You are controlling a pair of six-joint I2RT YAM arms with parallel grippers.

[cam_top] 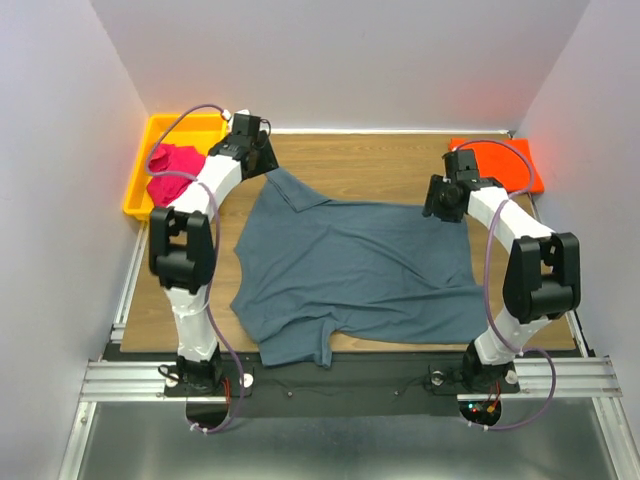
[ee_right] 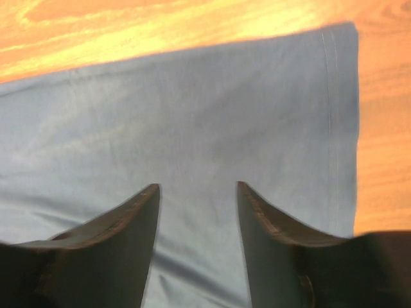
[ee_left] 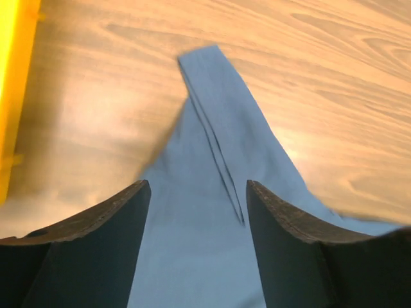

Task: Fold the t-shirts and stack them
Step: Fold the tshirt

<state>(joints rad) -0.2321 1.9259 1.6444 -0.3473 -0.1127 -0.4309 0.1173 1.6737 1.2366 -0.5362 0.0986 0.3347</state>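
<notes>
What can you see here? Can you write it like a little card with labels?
Table: wooden tabletop
Spread out: large slate grey-blue cloth t-shirt, wrinkled, not folded
Far right corner: bright orange cloth t-shirt, a neat flat rectangle
Far left: magenta-pink cloth t-shirt, crumpled in the yellow plastic bin
Left pincer: open, above the grey-blue shirt's far left tip
Right pincer: open, above its far right corner
</notes>
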